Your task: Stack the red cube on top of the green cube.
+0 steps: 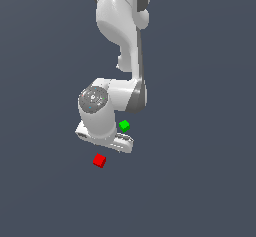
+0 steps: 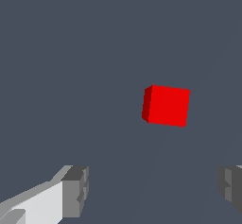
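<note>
The red cube (image 1: 99,160) lies on the dark grey floor, just below the white hand of my gripper (image 1: 106,139) in the exterior view. In the wrist view the red cube (image 2: 166,106) sits ahead of the gripper (image 2: 153,190), beyond the gap and apart from both fingers. One grey fingertip (image 2: 75,192) and the other (image 2: 231,187) stand wide apart with nothing between them, so the gripper is open. The green cube (image 1: 124,126) rests on the floor close beside the arm's wrist, toward the exterior view's right. It is out of the wrist view.
The white arm (image 1: 122,26) reaches down from the top of the exterior view, its wrist joint (image 1: 95,101) above the hand. The plain dark grey floor (image 1: 200,181) spreads on all sides.
</note>
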`<control>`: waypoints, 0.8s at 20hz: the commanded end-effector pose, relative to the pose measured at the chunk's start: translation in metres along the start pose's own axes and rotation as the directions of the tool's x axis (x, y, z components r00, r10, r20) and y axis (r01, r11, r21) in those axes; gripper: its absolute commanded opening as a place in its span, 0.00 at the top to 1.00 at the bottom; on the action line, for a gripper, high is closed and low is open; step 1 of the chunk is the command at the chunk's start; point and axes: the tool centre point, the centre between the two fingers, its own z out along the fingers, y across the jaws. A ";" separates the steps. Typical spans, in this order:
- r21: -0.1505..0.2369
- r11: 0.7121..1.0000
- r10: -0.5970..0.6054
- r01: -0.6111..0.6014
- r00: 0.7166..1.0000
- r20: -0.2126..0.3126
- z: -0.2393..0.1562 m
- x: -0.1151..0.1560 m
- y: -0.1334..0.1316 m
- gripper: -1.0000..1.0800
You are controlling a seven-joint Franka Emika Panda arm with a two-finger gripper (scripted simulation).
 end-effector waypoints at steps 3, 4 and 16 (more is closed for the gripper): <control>0.003 0.998 0.055 -0.055 0.998 0.000 0.014 0.020 0.013 0.04; 0.003 0.998 0.064 -0.064 0.998 0.000 0.016 0.023 0.016 0.04; 0.006 0.993 0.121 -0.121 0.993 0.000 0.030 0.043 0.031 0.04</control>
